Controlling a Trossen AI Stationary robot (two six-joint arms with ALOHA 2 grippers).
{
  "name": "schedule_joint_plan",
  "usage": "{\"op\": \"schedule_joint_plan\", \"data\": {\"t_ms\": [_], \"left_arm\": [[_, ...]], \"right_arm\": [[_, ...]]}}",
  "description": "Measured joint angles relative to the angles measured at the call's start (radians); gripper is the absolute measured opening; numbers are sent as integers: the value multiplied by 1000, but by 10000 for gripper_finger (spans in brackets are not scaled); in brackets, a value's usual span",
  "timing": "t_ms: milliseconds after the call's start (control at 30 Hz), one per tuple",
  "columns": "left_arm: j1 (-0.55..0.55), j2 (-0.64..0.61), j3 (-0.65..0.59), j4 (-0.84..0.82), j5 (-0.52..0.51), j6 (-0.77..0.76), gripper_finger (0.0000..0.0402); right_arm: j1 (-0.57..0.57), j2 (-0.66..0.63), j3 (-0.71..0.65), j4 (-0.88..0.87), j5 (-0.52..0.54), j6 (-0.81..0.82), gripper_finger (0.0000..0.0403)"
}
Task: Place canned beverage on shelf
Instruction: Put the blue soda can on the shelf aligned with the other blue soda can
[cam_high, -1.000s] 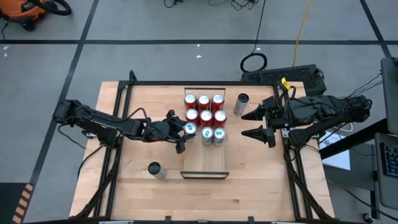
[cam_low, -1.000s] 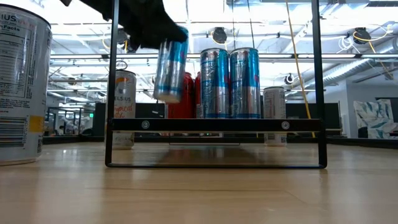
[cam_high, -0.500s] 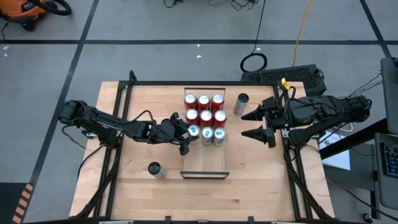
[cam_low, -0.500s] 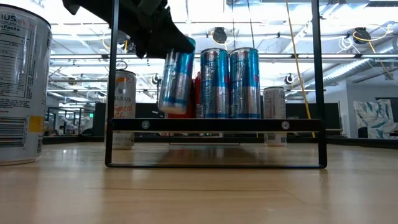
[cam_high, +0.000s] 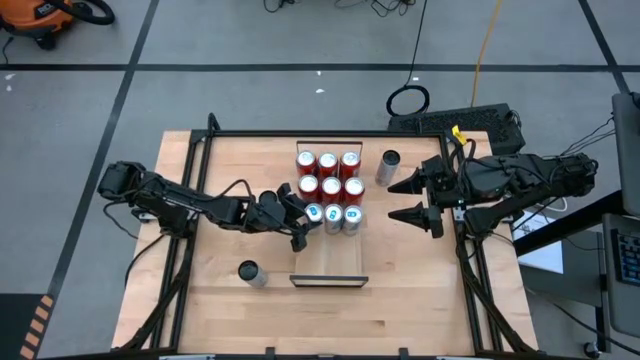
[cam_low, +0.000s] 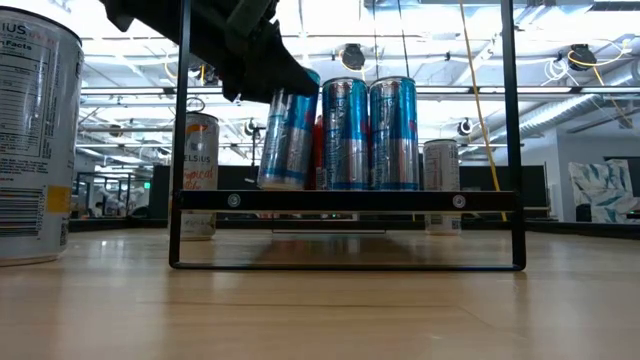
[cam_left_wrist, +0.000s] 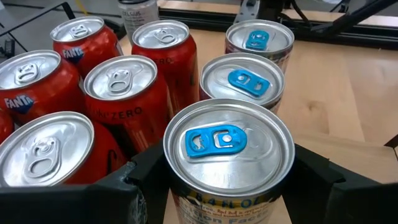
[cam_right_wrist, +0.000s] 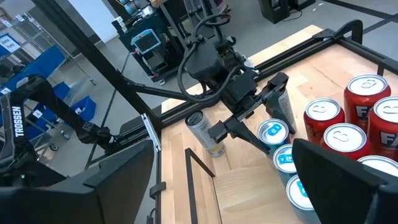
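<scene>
Between the fingers of the left gripper (cam_high: 299, 216) sits a blue-tabbed can (cam_high: 312, 213), jaws pinching its sides (slightly tilted in the low view), low over the shelf (cam_high: 329, 262) and just beside two more blue-tabbed cans (cam_high: 343, 216). Behind those stand six red cans (cam_high: 328, 174). Right gripper (cam_high: 407, 199) waits well off to the side, fingers spread wide, holding nothing, with a grey can (cam_high: 388, 165) near it.

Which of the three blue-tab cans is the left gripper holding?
The blue-tab can at the row's left end, clamped by the left gripper and leaning in the low view. The other two stand upright, untouched.
</scene>
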Motion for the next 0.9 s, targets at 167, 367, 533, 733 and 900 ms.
{"op": "schedule_joint_plan", "data": {"t_ms": [167, 367, 533, 733, 900], "left_arm": [[0, 0, 0, -1, 0, 5, 233], [0, 7, 0, -7, 1, 27, 233], [0, 7, 0, -7, 1, 27, 238], [0, 7, 0, -9, 1, 25, 259], [0, 5, 0, -3, 1, 26, 274]], "right_arm": [[0, 0, 0, 0, 0, 0, 357], [0, 0, 0, 0, 0, 0, 357], [0, 0, 0, 0, 0, 0, 357], [0, 0, 0, 0, 0, 0, 357], [0, 0, 0, 0, 0, 0, 357]]}}
